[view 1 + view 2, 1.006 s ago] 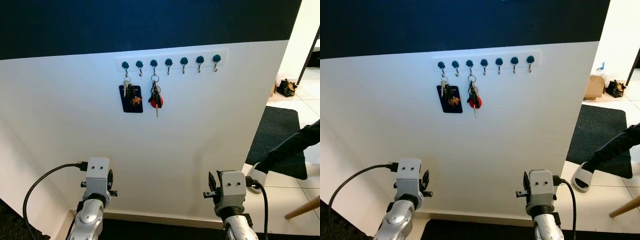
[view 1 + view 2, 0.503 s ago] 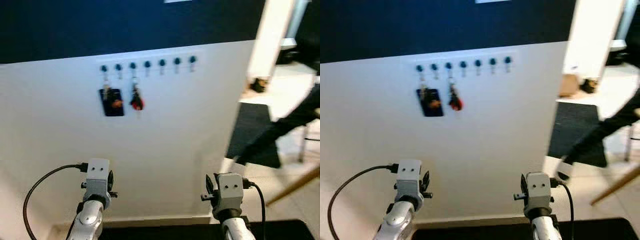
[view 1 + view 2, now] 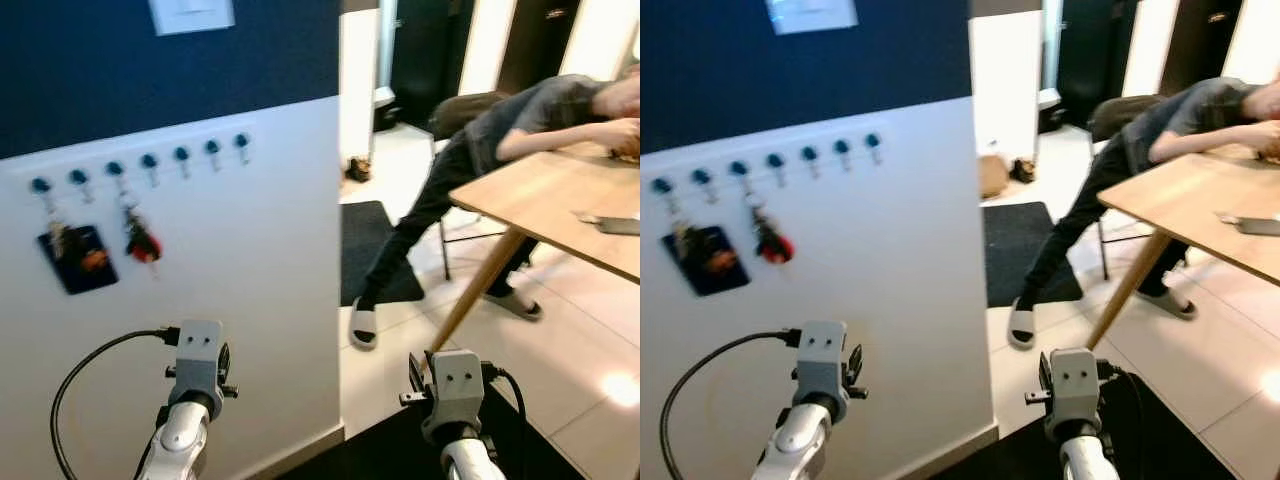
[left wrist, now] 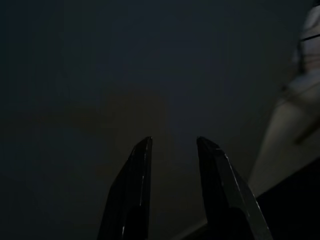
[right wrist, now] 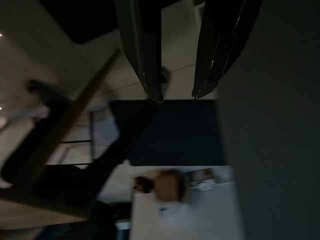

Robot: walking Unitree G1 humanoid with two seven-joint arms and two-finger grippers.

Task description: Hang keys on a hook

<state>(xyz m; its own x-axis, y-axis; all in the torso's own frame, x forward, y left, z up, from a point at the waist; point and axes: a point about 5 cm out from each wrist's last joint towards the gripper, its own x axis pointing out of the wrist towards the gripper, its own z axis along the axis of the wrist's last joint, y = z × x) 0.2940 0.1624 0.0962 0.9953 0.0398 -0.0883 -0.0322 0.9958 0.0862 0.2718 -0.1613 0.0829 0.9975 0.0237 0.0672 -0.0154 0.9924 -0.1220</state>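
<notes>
White half-wall with a row of seven hooks (image 3: 150, 165). Two key bunches hang at its left end: one with a dark blue card (image 3: 75, 255), one with a red fob (image 3: 140, 240). Left gripper (image 4: 172, 145) and right gripper (image 5: 175, 95) hang low, jaws narrowly parted, empty. To the right, a person (image 3: 520, 130) leans on a wooden table (image 3: 560, 205), legs across a black mat (image 3: 375, 250).
</notes>
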